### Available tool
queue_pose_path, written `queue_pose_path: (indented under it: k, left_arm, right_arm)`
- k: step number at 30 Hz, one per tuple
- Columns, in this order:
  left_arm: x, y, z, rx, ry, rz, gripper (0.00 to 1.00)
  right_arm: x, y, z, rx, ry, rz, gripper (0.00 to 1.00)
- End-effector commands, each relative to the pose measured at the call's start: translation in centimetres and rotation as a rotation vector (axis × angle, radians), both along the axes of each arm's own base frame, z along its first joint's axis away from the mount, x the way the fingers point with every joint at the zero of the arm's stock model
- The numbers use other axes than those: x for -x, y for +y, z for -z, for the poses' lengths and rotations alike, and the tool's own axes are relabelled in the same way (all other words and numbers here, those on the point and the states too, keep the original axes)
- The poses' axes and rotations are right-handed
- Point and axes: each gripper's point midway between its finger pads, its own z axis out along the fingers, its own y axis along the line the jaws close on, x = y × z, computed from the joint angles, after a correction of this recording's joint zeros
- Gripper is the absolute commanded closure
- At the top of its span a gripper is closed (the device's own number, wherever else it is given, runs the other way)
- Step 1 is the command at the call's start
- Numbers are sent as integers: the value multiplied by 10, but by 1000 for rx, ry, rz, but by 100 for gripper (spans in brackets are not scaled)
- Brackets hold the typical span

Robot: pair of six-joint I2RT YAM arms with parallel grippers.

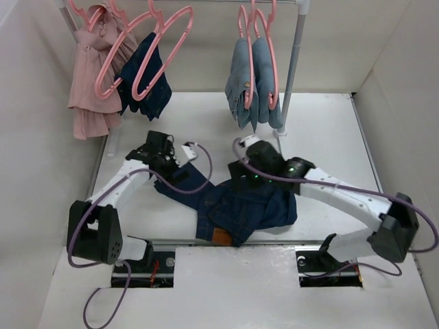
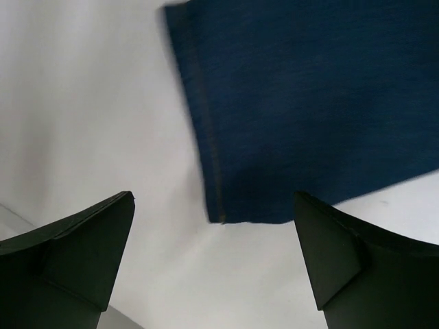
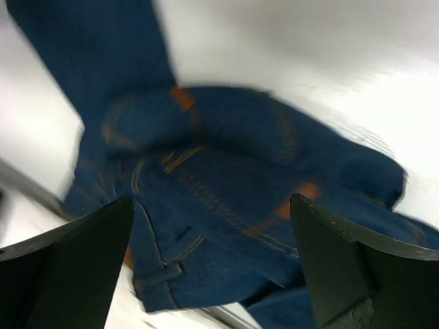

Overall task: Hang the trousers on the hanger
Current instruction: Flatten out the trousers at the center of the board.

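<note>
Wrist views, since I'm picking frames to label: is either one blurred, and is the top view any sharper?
Right wrist: heavy motion blur smears the trousers, so the stitching reads only as soft streaks. Left wrist: milder, the trouser hem slightly soft but its edge readable. Top external: sharp and evenly lit, with faint shadows and no glare.

Your scene: dark navy denim trousers (image 1: pixel 250 205), tan patch (image 1: pixel 221 236), orange stitching (image 3: pixel 206 199), on white table (image 1: pixel 329 130). At 11 o'clock, pink hangers (image 1: pixel 168 41), pale pink garment (image 1: pixel 86 82), navy garment (image 1: pixel 147 82). At 12 o'clock, light-blue jeans (image 1: pixel 241 82). Your arms (image 1: pixel 343 195) white with black joints.
</note>
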Motion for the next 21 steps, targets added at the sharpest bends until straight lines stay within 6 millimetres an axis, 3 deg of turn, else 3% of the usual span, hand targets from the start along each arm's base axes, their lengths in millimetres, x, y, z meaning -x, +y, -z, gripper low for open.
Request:
queue_pose_path:
  k: [1, 2, 3, 5, 9, 12, 13, 18, 21]
  left_arm:
    - [-38, 39, -14, 123, -52, -219, 1]
    - [-41, 39, -11, 121, -42, -220, 1]
    - [-42, 56, -6, 117, -28, -273, 1]
    - [-36, 68, 9, 101, 17, -298, 1]
    - [-21, 74, 32, 69, 65, -287, 1]
    - [-18, 54, 31, 140, 62, -242, 1]
    - [-20, 45, 27, 152, 45, -216, 1]
    - [-10, 18, 37, 193, 56, -137, 1]
    - [4, 11, 53, 160, 84, -96, 1]
  right_arm:
    - [17, 37, 5, 182, -126, -356, 0]
    - [19, 44, 6, 192, -132, -368, 0]
    - [19, 49, 5, 235, -175, -443, 0]
    - [27, 62, 3, 254, -227, -564, 0]
    - [33, 85, 4, 308, -370, -825, 0]
    - [31, 97, 13, 359, -352, -890, 0]
    - [31, 96, 35, 414, -302, -943, 0]
    - [50, 108, 77, 461, -180, -1130, 0]
    - [60, 100, 87, 484, -86, -1166, 11]
